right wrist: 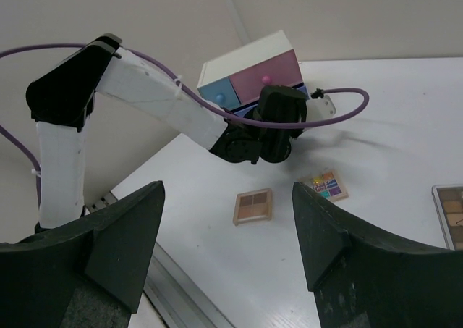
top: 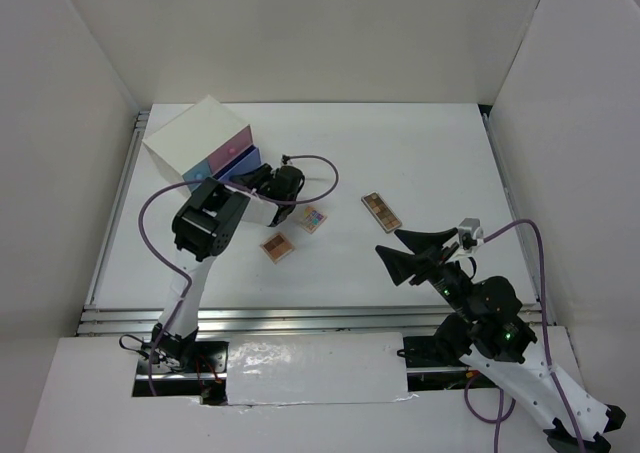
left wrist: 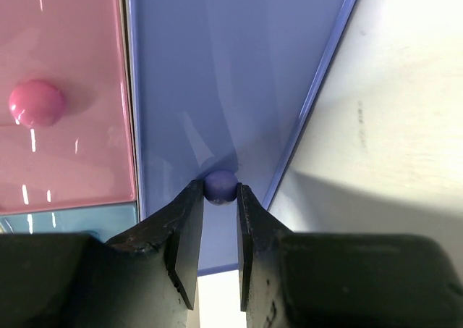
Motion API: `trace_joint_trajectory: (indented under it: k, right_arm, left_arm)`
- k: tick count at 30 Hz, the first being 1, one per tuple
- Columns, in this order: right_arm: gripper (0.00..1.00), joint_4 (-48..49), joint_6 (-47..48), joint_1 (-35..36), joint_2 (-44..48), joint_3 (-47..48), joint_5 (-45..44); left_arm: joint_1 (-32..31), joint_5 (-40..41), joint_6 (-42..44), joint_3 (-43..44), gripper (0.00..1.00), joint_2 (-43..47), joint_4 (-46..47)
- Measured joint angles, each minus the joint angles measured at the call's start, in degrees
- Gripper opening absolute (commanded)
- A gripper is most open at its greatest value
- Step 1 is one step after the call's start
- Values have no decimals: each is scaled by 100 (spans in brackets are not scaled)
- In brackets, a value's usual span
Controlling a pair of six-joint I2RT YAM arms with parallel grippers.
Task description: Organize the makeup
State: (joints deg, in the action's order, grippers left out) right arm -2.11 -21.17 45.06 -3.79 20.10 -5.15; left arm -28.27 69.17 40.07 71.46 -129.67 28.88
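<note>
My left gripper (left wrist: 219, 192) is shut on the small round knob (left wrist: 220, 185) of the blue-violet drawer (left wrist: 224, 74) of the white box (top: 196, 133). Beside that drawer is a pink one (left wrist: 65, 89) with its own knob. Three pieces of makeup lie on the table. They are a brown square palette (top: 278, 245) (right wrist: 253, 205), a colourful square palette (top: 311, 218) (right wrist: 330, 186) and a long palette (top: 381, 210) (right wrist: 450, 212). My right gripper (top: 388, 240) (right wrist: 226, 198) hangs open above the table, right of the square palettes, with nothing between its fingers.
The white box stands at the back left, turned at an angle. My left arm (right wrist: 155, 96) and its purple cable (top: 325, 168) reach across to it. White walls close in the table on three sides. A metal rail (top: 250, 318) runs along the near edge.
</note>
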Motion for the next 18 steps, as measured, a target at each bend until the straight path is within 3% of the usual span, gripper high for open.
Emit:
trace_joint_trajectory:
  k: [18]
  right_arm:
    - [78, -20, 2, 0, 153, 0, -17]
  left_arm:
    - [-778, 409, -866, 188, 0, 0, -885]
